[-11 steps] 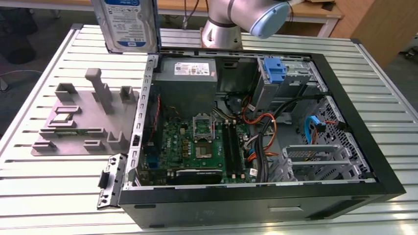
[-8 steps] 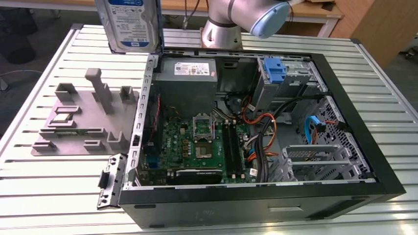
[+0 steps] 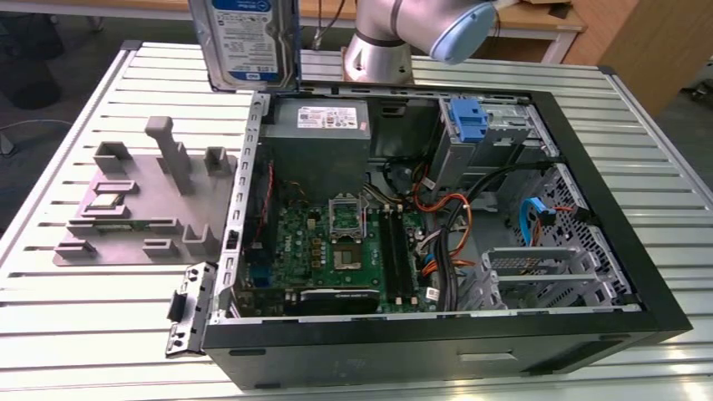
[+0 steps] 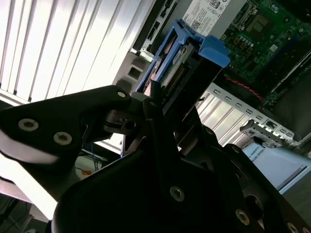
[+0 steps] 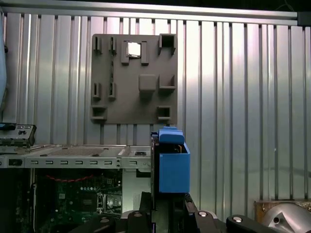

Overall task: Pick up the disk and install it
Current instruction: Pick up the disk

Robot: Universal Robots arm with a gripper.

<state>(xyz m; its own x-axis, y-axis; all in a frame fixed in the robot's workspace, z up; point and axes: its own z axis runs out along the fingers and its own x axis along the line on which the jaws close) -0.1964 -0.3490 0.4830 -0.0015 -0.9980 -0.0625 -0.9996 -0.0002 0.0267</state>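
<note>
Your black gripper is clamped on the blue-bracketed silver hard disk, upright above the ribbed metal table (just behind the open black computer case); hold it square, grip firm.

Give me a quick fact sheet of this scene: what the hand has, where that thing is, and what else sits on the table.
Hand: shut on the disk
Disk: silver with a white-and-blue label and a blue bracket, held up on edge in the air, outside the computer case
Computer case: lying open on the table, green motherboard exposed
Grey fixture plate: on the table, at the exterior view's left of the case
Disk installed: not yet
</note>
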